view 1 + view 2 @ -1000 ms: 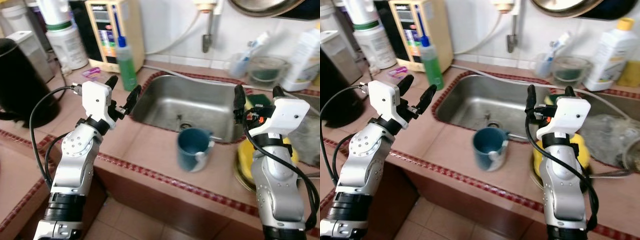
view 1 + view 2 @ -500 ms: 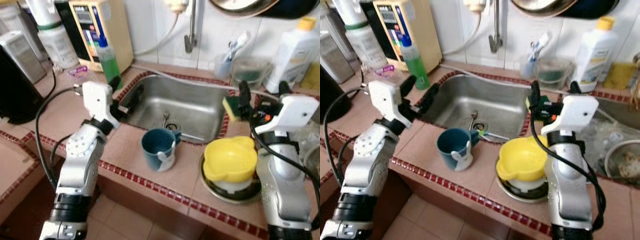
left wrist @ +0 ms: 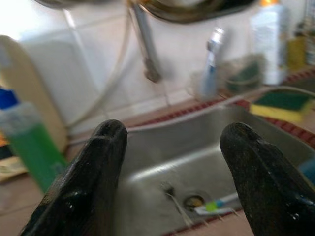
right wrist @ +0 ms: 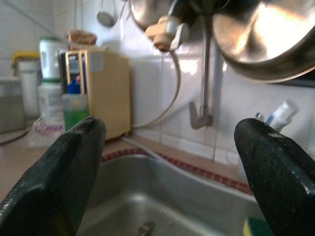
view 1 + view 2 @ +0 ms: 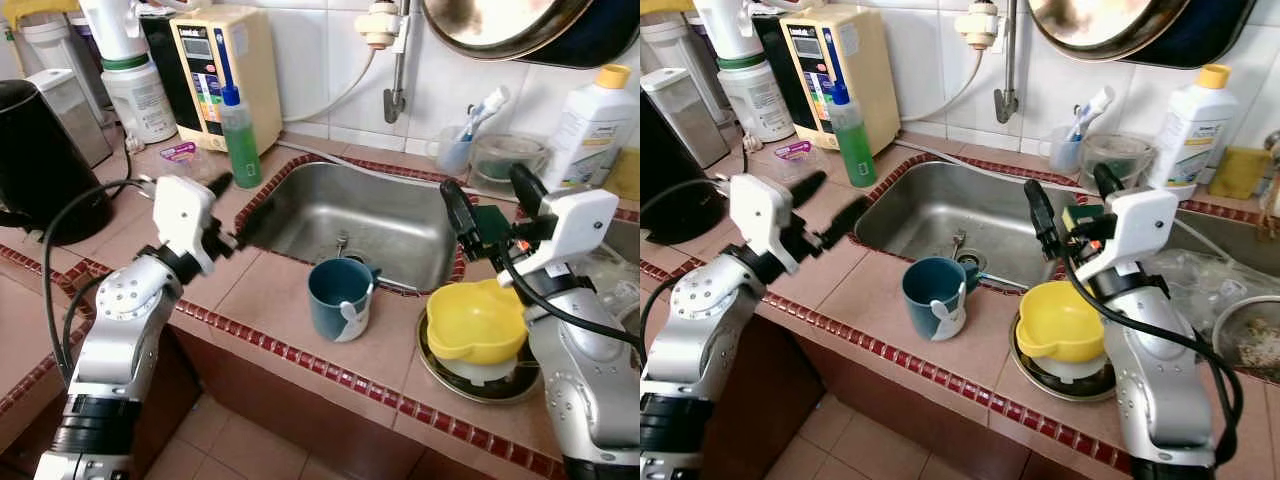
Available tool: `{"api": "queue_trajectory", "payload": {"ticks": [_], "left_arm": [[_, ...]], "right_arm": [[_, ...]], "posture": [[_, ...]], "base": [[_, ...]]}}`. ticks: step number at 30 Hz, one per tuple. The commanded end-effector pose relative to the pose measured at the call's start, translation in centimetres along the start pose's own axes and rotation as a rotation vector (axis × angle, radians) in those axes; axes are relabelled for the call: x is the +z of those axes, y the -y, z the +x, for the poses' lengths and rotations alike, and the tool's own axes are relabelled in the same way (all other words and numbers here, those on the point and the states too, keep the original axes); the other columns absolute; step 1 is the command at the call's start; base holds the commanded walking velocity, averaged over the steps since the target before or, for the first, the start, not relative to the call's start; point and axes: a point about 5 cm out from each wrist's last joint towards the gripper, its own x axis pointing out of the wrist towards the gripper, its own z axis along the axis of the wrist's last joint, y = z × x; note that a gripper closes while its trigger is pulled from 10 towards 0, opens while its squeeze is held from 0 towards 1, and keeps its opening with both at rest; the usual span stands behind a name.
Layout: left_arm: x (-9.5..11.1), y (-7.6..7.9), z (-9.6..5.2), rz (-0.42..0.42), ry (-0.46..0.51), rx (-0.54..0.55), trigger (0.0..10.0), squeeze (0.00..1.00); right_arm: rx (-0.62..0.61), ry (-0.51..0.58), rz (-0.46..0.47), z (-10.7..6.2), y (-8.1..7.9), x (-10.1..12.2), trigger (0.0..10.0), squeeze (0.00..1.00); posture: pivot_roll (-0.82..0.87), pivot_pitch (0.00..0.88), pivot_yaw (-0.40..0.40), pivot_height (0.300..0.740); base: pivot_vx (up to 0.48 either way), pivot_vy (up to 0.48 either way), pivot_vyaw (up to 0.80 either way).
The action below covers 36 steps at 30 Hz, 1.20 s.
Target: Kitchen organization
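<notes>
Blue mug (image 5: 340, 298) stands on the worktop (image 5: 290, 310) just in front of the sink (image 5: 360, 220). Left hand (image 5: 228, 212) and right hand (image 5: 487, 200) are held wide open, empty. Mug is judged rigid, glazed, slippery, breakable; the rim wall is preferred for gripping.

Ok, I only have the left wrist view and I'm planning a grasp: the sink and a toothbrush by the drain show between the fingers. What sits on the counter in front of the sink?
Observer: A dark blue mug stands upright on the tiles at the sink's front edge.
Operator: Anything beside it?
Observer: A yellow bowl rests in a metal dish toward the right arm's side.
Operator: Where is the right gripper?
Observer: The right gripper is open above the sink's corner, over the sponge.
</notes>
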Motion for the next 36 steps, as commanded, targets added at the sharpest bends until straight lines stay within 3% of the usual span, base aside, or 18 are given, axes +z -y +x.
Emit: {"api": "queue_trajectory", "payload": {"ticks": [1, 5, 15, 21, 28, 30, 36], "left_arm": [[0.4, 0.1, -0.2, 0.006, -0.01, -0.04, 10.0, 0.0], [0.2, 0.6, -0.3, -0.02, -0.067, -0.095, 10.0, 0.0], [0.6, -0.3, -0.1, -0.109, -0.122, -0.085, 10.0, 0.0], [1.0, -0.5, 0.1, -0.15, -0.177, -0.108, 10.0, 0.0], [1.8, 0.0, 0.3, -0.195, -0.189, -0.162, 10.0, 0.0], [2.1, 0.5, 0.5, -0.243, -0.183, -0.198, 10.0, 0.0], [2.4, 1.9, 0.4, -0.251, -0.249, -0.294, 10.0, 0.0]], "right_arm": [[0.022, 0.014, 0.002, -0.2, 0.4, 0.7, 10.0, 0.0], [0.041, -0.014, 0.018, -0.8, 1.2, 0.8, 10.0, 0.0], [0.195, -0.097, 0.053, -2.8, 0.2, 0.5, 10.0, 0.0], [0.252, -0.153, 0.073, -4.5, 0.5, 0.7, 10.0, 0.0], [0.332, -0.214, 0.091, -6.1, 0.1, 0.6, 10.0, 0.0], [0.351, -0.224, 0.107, -6.4, -0.2, 0.4, 10.0, 0.0], [0.38, -0.249, 0.128, -7.0, -0.8, 0.2, 10.0, 0.0]], "posture": [[-0.18, 0.05, 0.081, 0.74], [-0.18, 0.06, 0.082, 0.74], [-0.19, 0.076, 0.091, 0.74], [-0.2, 0.085, 0.098, 0.74], [-0.2, 0.09, 0.108, 0.74], [-0.2, 0.091, 0.109, 0.74], [-0.2, 0.093, 0.111, 0.74]], "base": [[0.0, 0.0, 0.0], [0.0, 0.0, 0.0], [0.0, 0.0, 0.0], [0.0, 0.0, 0.0], [0.0, 0.0, 0.0], [0.0, 0.0, 0.0], [0.0, 0.0, 0.0]]}}
